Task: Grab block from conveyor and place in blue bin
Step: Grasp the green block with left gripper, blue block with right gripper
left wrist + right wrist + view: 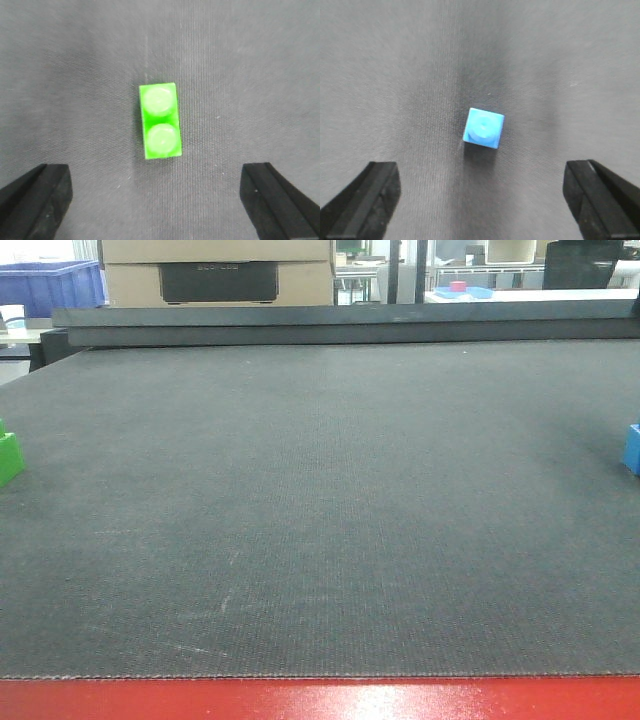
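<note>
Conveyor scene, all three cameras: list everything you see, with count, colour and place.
conveyor: one, dark grey belt, red front edge, fills front view
green block: one, bright green, two studs, on the belt in left wrist view
blue block: one, blue, one stud, on the belt in right wrist view
blue crate: one, blue, background far left
cardboard box: one, tan, behind the belt
left gripper: one, black, open, clear of the green block
right gripper: one, black, open, clear of the blue block
</note>
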{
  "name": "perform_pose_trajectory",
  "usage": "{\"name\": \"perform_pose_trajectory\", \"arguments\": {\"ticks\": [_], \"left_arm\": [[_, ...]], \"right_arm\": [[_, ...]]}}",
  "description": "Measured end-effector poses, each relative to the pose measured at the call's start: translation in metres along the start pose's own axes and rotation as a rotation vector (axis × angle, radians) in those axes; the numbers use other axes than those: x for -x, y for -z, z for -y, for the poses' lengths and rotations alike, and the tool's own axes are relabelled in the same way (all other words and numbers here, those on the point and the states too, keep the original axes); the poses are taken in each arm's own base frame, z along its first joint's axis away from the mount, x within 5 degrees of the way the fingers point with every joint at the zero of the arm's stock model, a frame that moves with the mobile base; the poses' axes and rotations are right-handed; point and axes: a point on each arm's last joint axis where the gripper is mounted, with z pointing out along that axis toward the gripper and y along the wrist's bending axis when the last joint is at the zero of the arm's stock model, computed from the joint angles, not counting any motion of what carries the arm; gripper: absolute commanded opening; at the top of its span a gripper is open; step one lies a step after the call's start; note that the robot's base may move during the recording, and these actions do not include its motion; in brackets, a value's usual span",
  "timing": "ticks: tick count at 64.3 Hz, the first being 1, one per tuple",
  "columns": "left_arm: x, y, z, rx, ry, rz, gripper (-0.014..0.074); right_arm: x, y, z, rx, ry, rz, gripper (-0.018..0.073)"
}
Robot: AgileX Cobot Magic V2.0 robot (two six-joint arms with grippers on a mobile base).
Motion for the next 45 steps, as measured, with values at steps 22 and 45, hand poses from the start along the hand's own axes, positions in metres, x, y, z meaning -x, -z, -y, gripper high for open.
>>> {"name": "perform_pose_trajectory", "arguments": {"ticks": [22,45], "left_arm": [[0.004,-0.044,0.0,-0.011,-0.003,-0.081,0.0582],[0.004,-0.063,0.0,-0.018,0.0,-0.108,0.0582]], "right_arm": [[0.003,-0.074,0.005,0.022,-0.06,-0.119,0.0559],[-0.002,-0.114,0.008,0.022,-0.079,-0.184,0.0559]]}}
